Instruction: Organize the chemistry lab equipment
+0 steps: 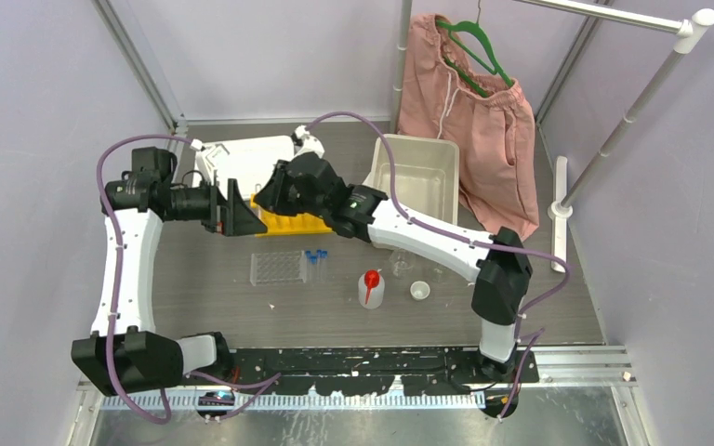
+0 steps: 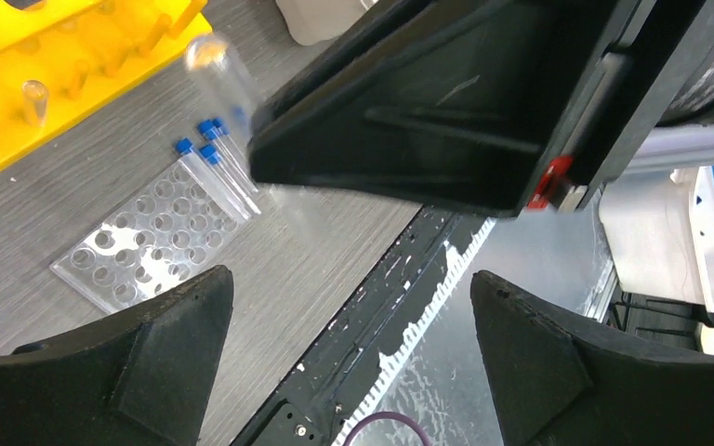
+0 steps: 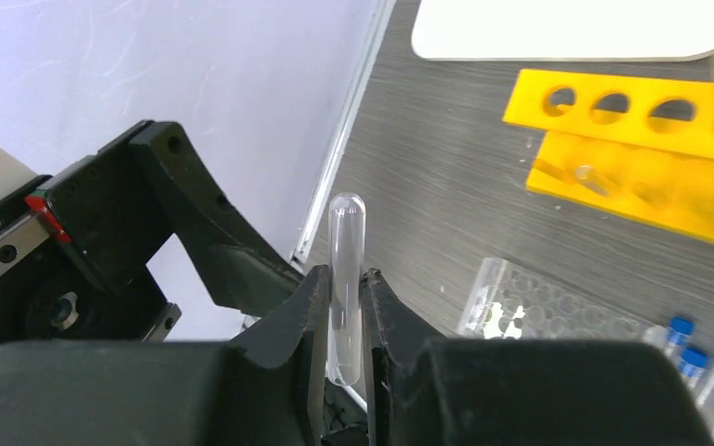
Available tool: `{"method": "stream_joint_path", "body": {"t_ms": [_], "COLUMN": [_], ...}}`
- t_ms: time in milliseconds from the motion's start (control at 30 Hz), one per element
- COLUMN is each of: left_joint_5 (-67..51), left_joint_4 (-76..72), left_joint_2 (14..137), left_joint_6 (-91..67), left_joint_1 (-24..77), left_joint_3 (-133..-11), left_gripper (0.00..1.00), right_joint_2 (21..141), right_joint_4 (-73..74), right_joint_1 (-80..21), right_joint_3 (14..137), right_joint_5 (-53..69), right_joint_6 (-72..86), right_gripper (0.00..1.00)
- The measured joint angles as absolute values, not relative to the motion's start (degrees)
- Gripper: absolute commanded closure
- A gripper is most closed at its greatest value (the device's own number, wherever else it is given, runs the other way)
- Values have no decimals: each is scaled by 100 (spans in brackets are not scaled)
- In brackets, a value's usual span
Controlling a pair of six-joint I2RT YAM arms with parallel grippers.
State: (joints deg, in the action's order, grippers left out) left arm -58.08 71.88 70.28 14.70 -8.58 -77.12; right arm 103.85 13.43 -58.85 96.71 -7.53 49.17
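**Clear tube held in right gripper, far-left part of table**

The left gripper (image 2: 349, 372) is spread wide and holds nothing; it faces the right one closely. The right gripper (image 3: 343, 283) is clenched on a clear tube (image 3: 345, 232), pinching it around mid-body. It hangs over the far-left area, just beside the yellow rack (image 1: 290, 224). The tube is judged light, stiff, slick and breakable, so it is best held mid-body with modest pressure. The grid tray (image 1: 279, 268), blue-capped tubes (image 1: 316, 261) and squeeze bottle (image 1: 371, 289) lie mid-table, toward the near edge.
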Motion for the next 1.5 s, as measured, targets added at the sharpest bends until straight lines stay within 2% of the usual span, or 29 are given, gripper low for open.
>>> {"method": "stream_joint_path", "body": {"t_ms": [333,633,933,1000,1100,1167,1367,1500], "left_joint_5": [-5529,-5413,-5258,-5227,-5203,-5199,-5253,-5319], "left_joint_4": [7013,6984,6941,6938,6925,6928,7126,7325], "left_joint_2": [7113,7258,7258,7258,7260,7262,7293,7293], "left_joint_6": [1343,1236,1234,1214,1194,1201,1527,1852], "left_joint_1": [-823,-823,-829,-832,-836,-836,-821,-821], "left_joint_3": [-7701,-7734,-7747,-7747,-7752,-7754,-7861,-8029], "left_gripper": [34,70,82,85,93,95,97,98], "right_joint_2": [10600,10567,10547,10547,10547,10547,10554,10842], "right_joint_4": [556,309,73,62,54,51,744,1874], "right_joint_1": [-6023,-6020,-6020,-6018,-6014,-6014,-5992,-5894], "right_joint_3": [9542,9275,9164,9159,9159,9159,9542,10816], "right_joint_5": [-582,-567,-563,-563,-561,-563,-506,-213], "right_joint_6": [5304,5439,5555,5570,5572,5586,5433,5109], "right_gripper": [99,99,99,91,68,57,51,52]}}
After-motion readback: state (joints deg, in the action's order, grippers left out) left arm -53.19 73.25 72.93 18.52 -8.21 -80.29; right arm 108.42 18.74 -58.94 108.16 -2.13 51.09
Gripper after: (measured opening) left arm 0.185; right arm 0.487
